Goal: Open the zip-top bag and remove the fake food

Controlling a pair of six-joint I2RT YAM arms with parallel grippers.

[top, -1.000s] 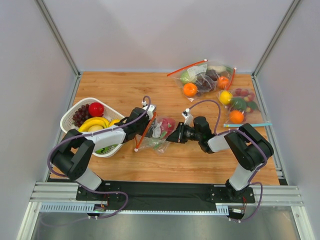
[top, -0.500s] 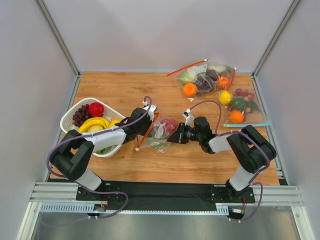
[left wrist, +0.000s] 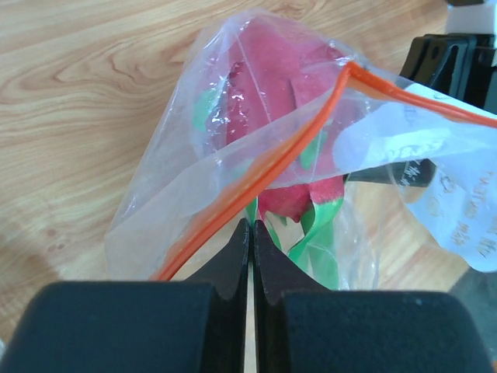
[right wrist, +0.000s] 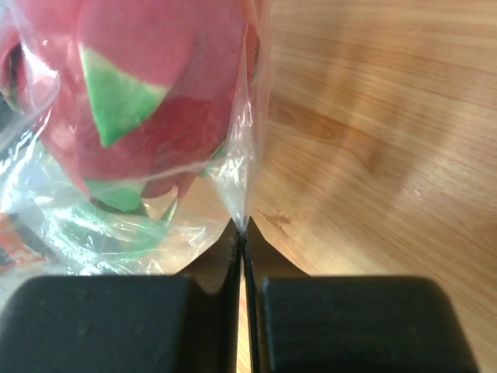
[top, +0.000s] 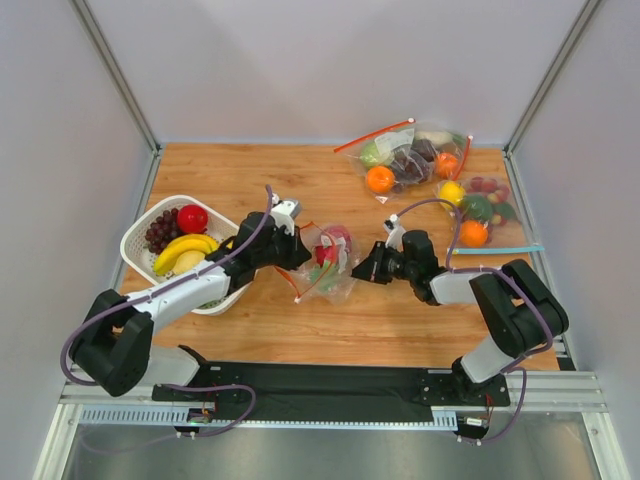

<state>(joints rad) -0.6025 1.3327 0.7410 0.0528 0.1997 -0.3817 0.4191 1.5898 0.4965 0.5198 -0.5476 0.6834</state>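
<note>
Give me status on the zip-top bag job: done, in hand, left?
Done: the right arm has hold of the zip-top bag. The left gripper is shut on nothing, over the bag's open mouth, and the right gripper is shut on the opposite side. In hand: the strip looks parted, with the mouth partly open. Left: the pink fruit with green tips is inside the bag, so removal is not yet done.

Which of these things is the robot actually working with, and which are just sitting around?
In use: zip-top bag, the pink fruit inside it, left gripper and right gripper, only the right one pinching the bag.
Lying about: white basket of fruit, red-strip bag, teal-strip bag.
</note>
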